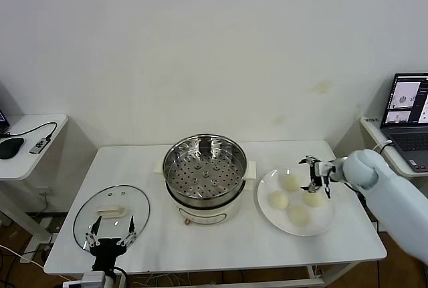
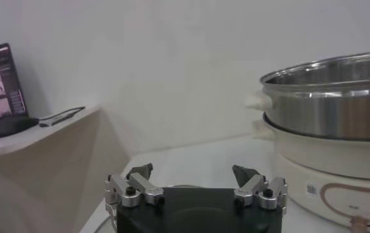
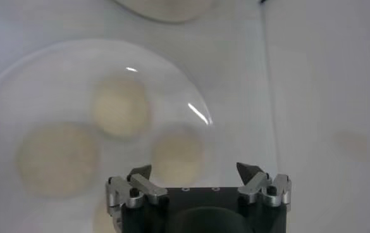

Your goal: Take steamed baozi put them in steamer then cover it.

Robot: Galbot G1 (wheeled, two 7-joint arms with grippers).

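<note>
Head view shows the steamer (image 1: 204, 176) mid-bench, its tray bare. Right of the steamer sits a plate (image 1: 319, 226) with all four baozi (image 1: 278, 200); left of it the cover (image 1: 111, 216) lies flat on the bench (image 1: 154, 241). The right pincer (image 1: 316, 180) hangs over the plate's far side, jaws spread wide and holding nothing, above the bun nearest the wall. The left pincer (image 1: 110, 240) waits by the cover, also wide open and empty. I'd worry the buns are soft and crowded: a descent slightly off-centre could squash one or nudge its neighbour off the plate.
</note>
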